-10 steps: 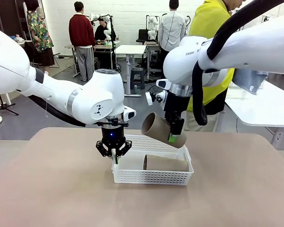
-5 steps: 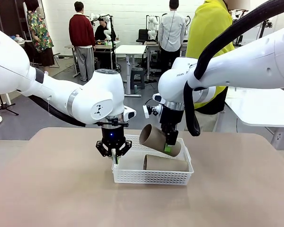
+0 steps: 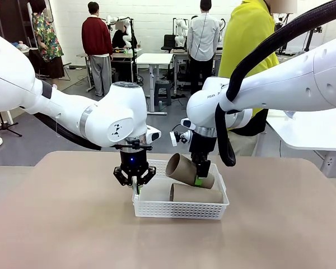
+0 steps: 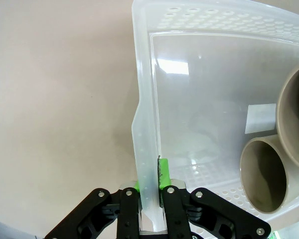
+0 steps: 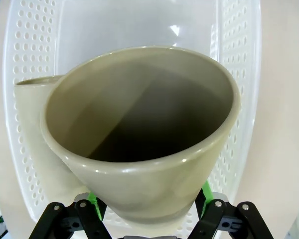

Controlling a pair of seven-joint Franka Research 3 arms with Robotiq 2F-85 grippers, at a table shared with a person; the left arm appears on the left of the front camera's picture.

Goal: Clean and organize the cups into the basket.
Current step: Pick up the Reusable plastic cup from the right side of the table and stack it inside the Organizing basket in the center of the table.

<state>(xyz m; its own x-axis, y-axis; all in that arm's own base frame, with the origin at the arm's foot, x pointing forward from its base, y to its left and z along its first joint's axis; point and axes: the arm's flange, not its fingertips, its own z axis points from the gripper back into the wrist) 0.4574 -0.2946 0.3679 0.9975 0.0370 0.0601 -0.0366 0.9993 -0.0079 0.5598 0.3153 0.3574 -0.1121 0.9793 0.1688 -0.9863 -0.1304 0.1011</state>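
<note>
Both grippers [image 3: 135, 189] [image 3: 198, 180] tight: basket rim [image 4: 143, 109], taupe cup [image 3: 182, 167].

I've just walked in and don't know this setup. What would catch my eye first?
The right gripper holds a tilted brown cup over the white basket mid-table, above a second cup lying inside. The left gripper pinches the basket's left rim. A person in yellow stands across the table.
</note>
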